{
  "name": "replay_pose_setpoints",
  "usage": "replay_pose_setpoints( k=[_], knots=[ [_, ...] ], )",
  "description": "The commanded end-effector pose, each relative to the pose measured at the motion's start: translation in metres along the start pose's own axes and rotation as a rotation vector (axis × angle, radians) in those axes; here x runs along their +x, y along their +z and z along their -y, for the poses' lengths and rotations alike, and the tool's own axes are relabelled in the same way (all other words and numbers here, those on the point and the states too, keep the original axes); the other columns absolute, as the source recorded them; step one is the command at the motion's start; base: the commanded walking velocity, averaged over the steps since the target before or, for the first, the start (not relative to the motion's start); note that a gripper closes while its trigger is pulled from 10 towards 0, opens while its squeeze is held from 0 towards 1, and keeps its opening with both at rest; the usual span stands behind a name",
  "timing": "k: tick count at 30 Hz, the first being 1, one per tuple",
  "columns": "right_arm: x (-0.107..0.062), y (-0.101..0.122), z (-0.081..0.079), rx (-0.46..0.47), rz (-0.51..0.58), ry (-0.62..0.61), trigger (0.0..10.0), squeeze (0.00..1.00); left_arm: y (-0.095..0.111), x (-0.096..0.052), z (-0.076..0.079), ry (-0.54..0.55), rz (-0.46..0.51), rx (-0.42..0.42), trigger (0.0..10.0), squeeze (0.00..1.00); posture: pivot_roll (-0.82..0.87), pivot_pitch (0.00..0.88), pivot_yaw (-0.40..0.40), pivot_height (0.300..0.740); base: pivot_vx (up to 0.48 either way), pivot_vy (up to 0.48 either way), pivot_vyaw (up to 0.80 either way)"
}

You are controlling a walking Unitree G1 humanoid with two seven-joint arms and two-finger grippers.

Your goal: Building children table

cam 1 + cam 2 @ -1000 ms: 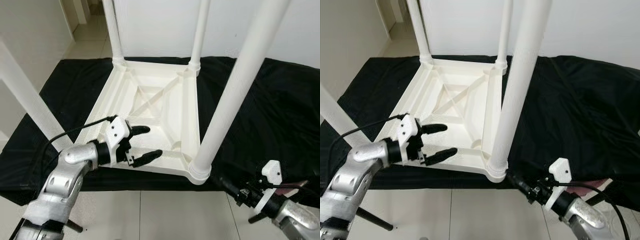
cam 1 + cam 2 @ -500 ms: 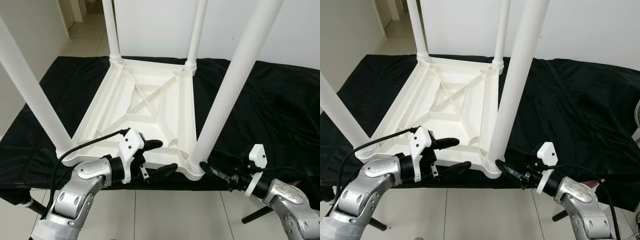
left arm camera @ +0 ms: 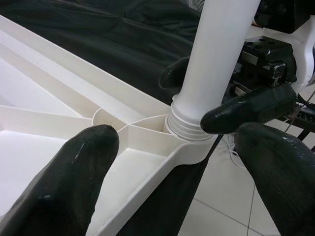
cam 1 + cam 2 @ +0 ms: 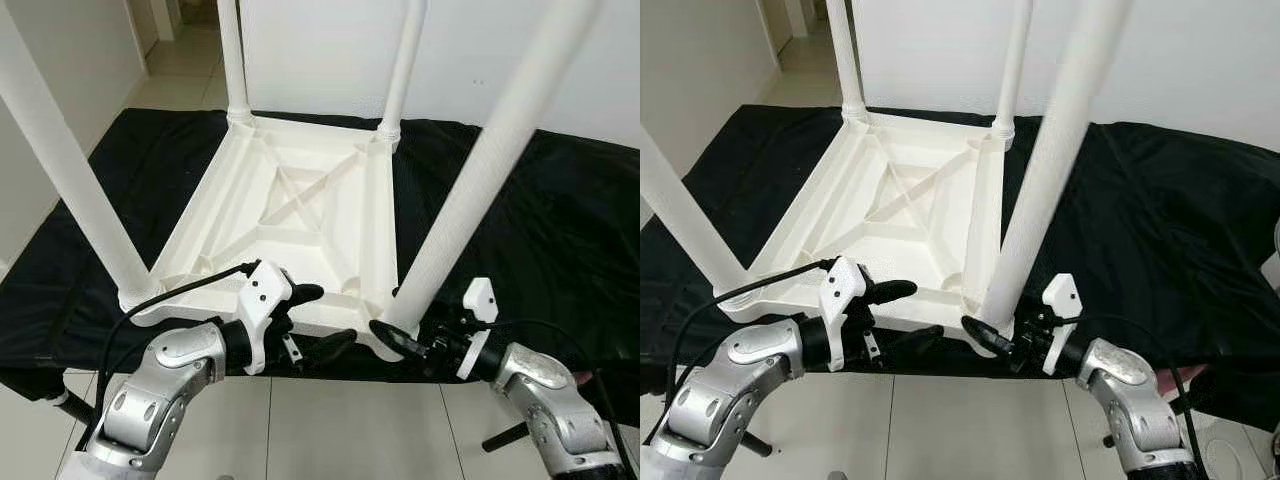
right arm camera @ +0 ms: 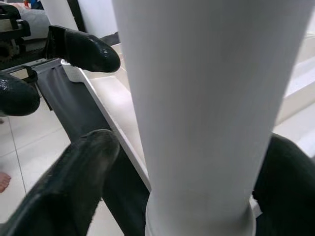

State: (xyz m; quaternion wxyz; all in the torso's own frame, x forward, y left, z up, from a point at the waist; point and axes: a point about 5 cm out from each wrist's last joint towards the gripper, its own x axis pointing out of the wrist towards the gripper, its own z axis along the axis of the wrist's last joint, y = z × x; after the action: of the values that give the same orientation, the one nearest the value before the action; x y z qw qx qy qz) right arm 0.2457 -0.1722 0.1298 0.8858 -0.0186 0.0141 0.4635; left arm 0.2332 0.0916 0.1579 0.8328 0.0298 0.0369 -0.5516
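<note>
table upside down on black cloth | my right gripper open astride near leg base | my left gripper open at table's front edge

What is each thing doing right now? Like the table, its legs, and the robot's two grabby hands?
Children's table: upside down on the black cloth, underside up.
Table legs: all four fitted, standing upright.
Near right leg: seated in its corner socket, between the right gripper's jaws.
Right gripper: jaws open around that leg's base.
Left gripper: jaws open, at the table's near edge, holding nothing.
</note>
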Motion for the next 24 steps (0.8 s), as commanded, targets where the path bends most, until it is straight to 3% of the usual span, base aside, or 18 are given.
replay_pose_setpoints(
  k=[1, 2, 3, 11, 24],
  knots=[
    [0.005, -0.001, 0.003, -0.017, -0.005, -0.004, 10.0, 1.0, 0.0, 0.003, 0.002, 0.004, -0.007, 0.004, 10.0, 0.0, -0.06, 0.0, -0.044, 0.74, 0.0, 0.0, 0.0],
    [0.005, -0.001, 0.003, -0.017, -0.005, -0.004, 10.0, 1.0, 0.0, 0.003, 0.002, 0.004, -0.007, 0.004, 10.0, 0.0, -0.06, 0.0, -0.044, 0.74, 0.0, 0.0, 0.0],
    [0.009, -0.001, 0.005, -0.03, -0.003, -0.013, 10.0, 0.0, -0.001, 0.004, 0.003, 0.011, -0.001, -0.005, 10.0, 0.0, -0.06, 0.0, -0.044, 0.74, 0.0, 0.0, 0.0],
    [0.04, 0.008, 0.025, -0.041, 0.082, -0.135, 10.0, 0.0, 0.001, 0.025, 0.007, 0.041, 0.052, -0.019, 10.0, 0.0, -0.07, 0.0, -0.07, 0.74, 0.0, 0.0, 0.0],
    [0.054, 0.012, 0.058, -0.043, 0.121, -0.287, 10.0, 0.0, 0.016, 0.047, -0.003, 0.124, 0.127, 0.013, 10.0, 0.0, -0.06, 0.0, -0.086, 0.74, 0.0, 0.0, 0.0]
  ],
)
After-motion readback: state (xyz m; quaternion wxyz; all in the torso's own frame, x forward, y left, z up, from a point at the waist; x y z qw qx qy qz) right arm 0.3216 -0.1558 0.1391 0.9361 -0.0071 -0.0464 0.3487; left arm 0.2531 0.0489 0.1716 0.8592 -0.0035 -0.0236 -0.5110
